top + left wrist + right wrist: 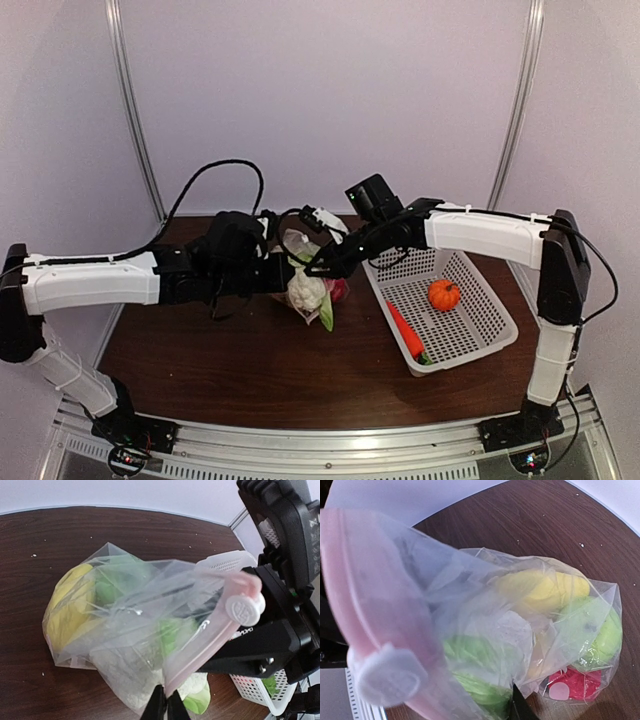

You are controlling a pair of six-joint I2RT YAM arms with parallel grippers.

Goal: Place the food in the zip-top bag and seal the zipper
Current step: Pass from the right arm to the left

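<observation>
Several foods, lemon point(70, 605), apple point(605, 630), pepper point(570, 685) and cauliflower point(305, 290), sit inside zip-top bag point(135, 630), hanging between both grippers. Left gripper point(166, 705) is pinched closed on the bag edge by zipper point(200, 650). Right gripper point(519, 706) is at the bag, opening can't tell. Pumpkin point(443, 294) and carrot point(405, 332) lie in basket point(490, 310), right of it.

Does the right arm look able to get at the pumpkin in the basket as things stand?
Likely yes: the pumpkin lies uncovered in the open basket, close to the right tool, though that tool is busy at the bag.
</observation>
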